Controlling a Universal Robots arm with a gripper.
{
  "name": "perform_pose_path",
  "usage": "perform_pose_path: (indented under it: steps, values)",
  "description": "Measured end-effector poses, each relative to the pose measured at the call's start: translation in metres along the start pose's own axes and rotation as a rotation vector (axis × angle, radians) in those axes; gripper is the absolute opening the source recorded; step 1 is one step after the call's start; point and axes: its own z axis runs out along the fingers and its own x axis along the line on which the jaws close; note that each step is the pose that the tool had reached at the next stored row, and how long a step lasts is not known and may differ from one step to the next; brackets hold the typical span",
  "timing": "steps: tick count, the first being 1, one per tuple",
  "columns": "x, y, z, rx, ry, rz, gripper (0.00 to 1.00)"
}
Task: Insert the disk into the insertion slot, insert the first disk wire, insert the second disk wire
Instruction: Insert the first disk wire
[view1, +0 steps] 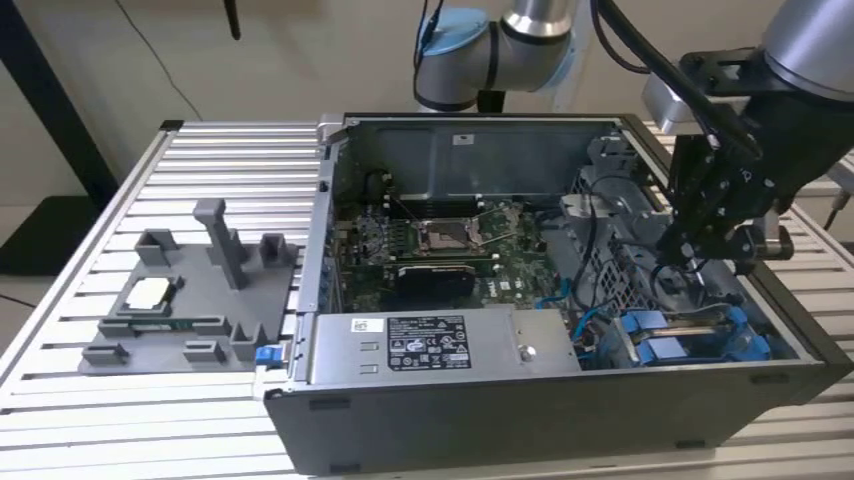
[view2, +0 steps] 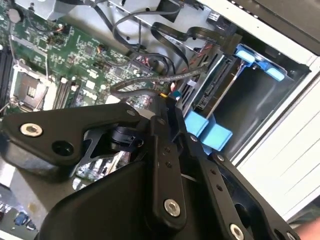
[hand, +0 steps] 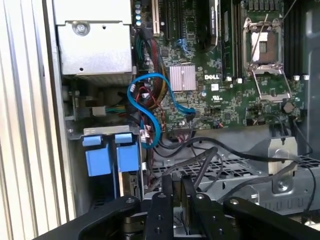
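The disk (view2: 212, 85) stands edge-on inside the insertion slot (view1: 747, 345), at the near corner of the open computer case on the exterior view's right. Its bright blue bracket tabs (hand: 112, 157) stick out of the bay. My gripper (view1: 694, 255) hangs just above and behind the bay, among loose black cables. In both wrist views the fingers (hand: 167, 200) are nearly together, pinching the dark connector end of a black disk wire (view2: 135, 82). That wire trails off over the motherboard. The fingertips (view2: 167, 102) sit close to the disk's connector edge, apart from it.
The case holds a green motherboard (view1: 441, 240), a grey power supply box (view1: 427, 345) with a sticker, and a looped blue cable (hand: 150, 100). A dark grey holder tray (view1: 187, 300) with upright posts lies on the slatted table at the exterior view's left.
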Motion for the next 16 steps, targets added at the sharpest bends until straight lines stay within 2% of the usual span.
perform_pose_path:
  steps: [2,3,5,6,12,16]
  values:
    - [-0.0001,-0.0014,0.0001,0.0034,0.0316,-0.001,0.19]
    - [-0.0001,-0.0023,0.0003,0.0049,0.0451,-0.002,0.19]
    - [-0.0003,-0.0046,0.0007,0.0079,0.0672,-0.003,0.19]
    - [-0.0003,-0.0064,0.0015,0.0092,0.0736,-0.003,0.19]
    - [0.0001,-0.0139,0.0074,0.0175,0.0788,-0.021,0.19]
    - [0.0005,-0.0157,0.0094,0.0183,0.0823,-0.022,0.19]
